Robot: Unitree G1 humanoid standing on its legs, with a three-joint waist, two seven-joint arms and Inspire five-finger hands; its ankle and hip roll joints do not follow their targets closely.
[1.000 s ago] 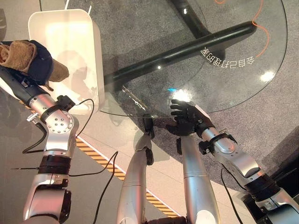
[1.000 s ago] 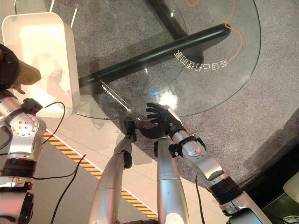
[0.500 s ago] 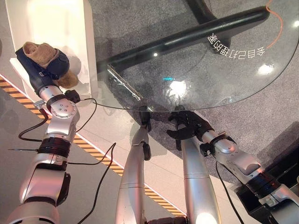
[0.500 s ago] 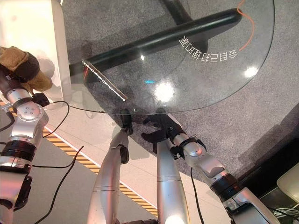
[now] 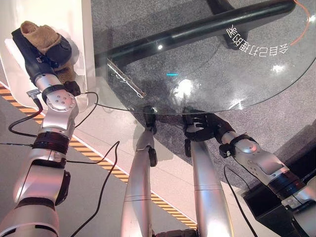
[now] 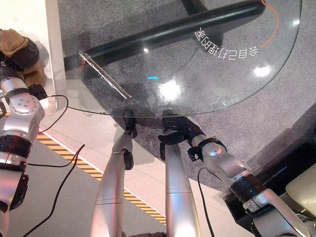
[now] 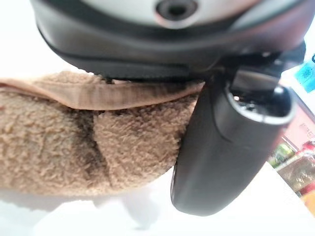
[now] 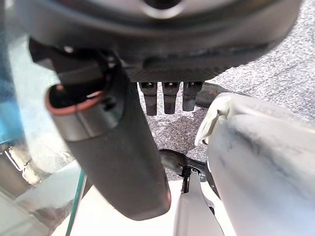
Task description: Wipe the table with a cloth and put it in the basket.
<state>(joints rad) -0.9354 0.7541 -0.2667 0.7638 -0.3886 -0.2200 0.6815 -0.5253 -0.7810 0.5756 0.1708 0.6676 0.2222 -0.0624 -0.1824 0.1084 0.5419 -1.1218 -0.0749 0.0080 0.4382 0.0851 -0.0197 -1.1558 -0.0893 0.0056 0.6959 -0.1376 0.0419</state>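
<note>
My left hand (image 5: 58, 49) is shut on the tan terry cloth (image 5: 38, 28), holding it inside the white basket (image 5: 81, 15) at the upper left. In the left wrist view the thumb (image 7: 221, 147) presses the bunched cloth (image 7: 54, 142) against the palm, with the basket's white bottom just beneath. The round glass table (image 5: 237, 84) spans the upper middle and right. My right hand (image 5: 200, 127) hangs just off the table's near edge, about level with the glass, fingers relaxed and holding nothing.
The basket stands at about table height against the table's left edge. A black table base (image 5: 197, 32) shows through the glass, on grey carpet. A yellow-and-black striped line (image 5: 94, 155) crosses the floor at the lower left.
The camera has shifted. My left hand has lowered the cloth from above the basket down into it. My right hand has come down near the table's edge.
</note>
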